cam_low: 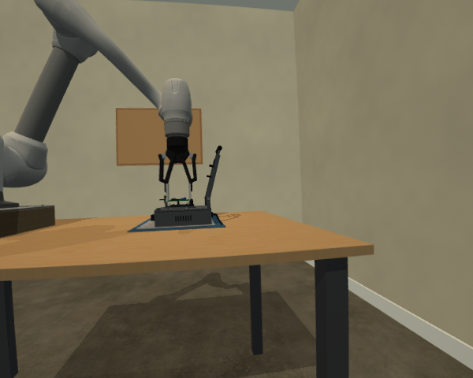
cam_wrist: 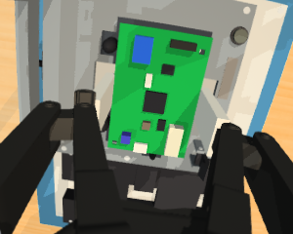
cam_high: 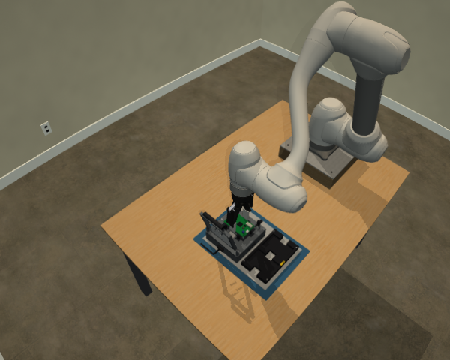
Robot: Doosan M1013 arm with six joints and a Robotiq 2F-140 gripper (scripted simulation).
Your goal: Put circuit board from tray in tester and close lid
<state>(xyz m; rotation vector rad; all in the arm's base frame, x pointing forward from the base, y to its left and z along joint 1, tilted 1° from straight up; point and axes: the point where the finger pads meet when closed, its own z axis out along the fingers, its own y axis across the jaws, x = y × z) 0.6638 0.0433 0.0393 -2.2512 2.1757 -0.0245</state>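
My gripper [cam_high: 240, 220] [cam_low: 178, 199] [cam_wrist: 155, 95] is shut on the long edges of the green circuit board [cam_high: 243, 227] [cam_low: 180, 199] [cam_wrist: 132, 93]. The board is face up, looks about level and is a little above the tester [cam_high: 242, 250] [cam_low: 167, 218] [cam_wrist: 78, 29]. Its white connector [cam_wrist: 174, 140] is at the lower end in the wrist view, the same end as the latch hook [cam_high: 259, 223] [cam_low: 162, 199] [cam_wrist: 199, 151]. The lid [cam_high: 217, 225] [cam_low: 214, 175] stands open, tilted slightly back. The board hides both pins; its contact with the posts cannot be told.
The black tray [cam_high: 278, 260] [cam_wrist: 181, 192] lies beside the tester, with no board in its pockets. Tester and tray stand on a blue-edged mat [cam_high: 266, 293] [cam_low: 139, 228] [cam_wrist: 278, 63]. The raised lid is close to one finger. A black cable lies beside the tester.
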